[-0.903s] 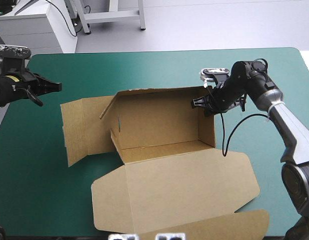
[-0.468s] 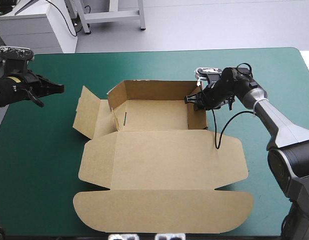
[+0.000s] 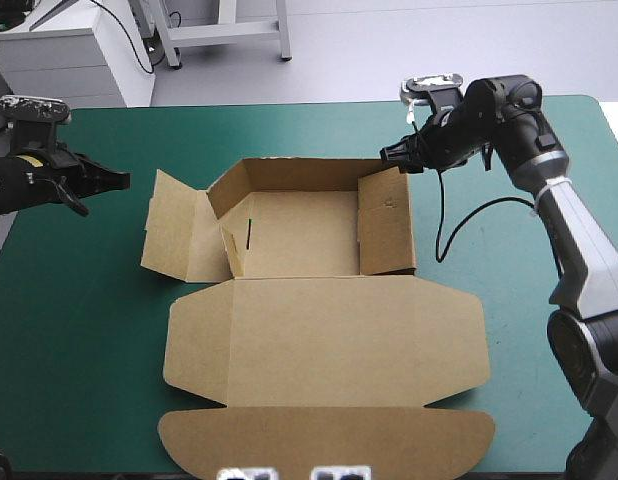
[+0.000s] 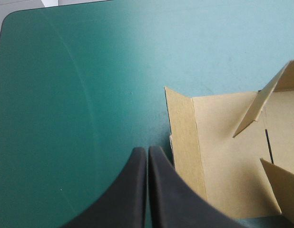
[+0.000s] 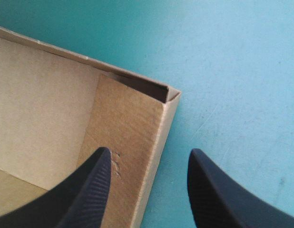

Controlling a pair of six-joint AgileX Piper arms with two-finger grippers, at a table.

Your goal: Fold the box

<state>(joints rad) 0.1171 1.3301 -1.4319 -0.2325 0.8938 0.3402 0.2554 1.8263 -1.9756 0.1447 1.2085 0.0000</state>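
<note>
Box: the brown box [image 3: 319, 300] lies about the middle of the teal-green surface [image 3: 79, 350], an open tray with its lid flat.
Tray: it takes up the far half of the board. The far wall [image 3: 299, 172] and the right wall [image 3: 387, 225] stand raised and meet at the tray's far right corner.
Left end: the left flap [image 3: 174, 235] spreads outward toward the surface's left edge. A small inner tab [image 3: 232, 258] stands at the tray's left end beside a dark slit.
Lid: the lid [image 3: 329, 340] lies flat toward the surface's near edge, and its rounded tuck flap [image 3: 329, 440] reaches almost to that edge.
Right pincer: the right pincer [image 3: 387, 153] hangs over the tray's far right corner with its black fingers well apart. In its wrist view one finger is above the inner face of the right wall and the other above bare surface outside it, with the wall's top edge between them. It grips nothing; whether a finger touches the board cannot be told.
Left pincer: the left pincer [image 3: 122, 178] is near the surface's left edge, its fingers together in one pointed arch with nothing between them. It is apart from the box; in its wrist view the left flap lies just ahead of the tips and to one side.
</note>
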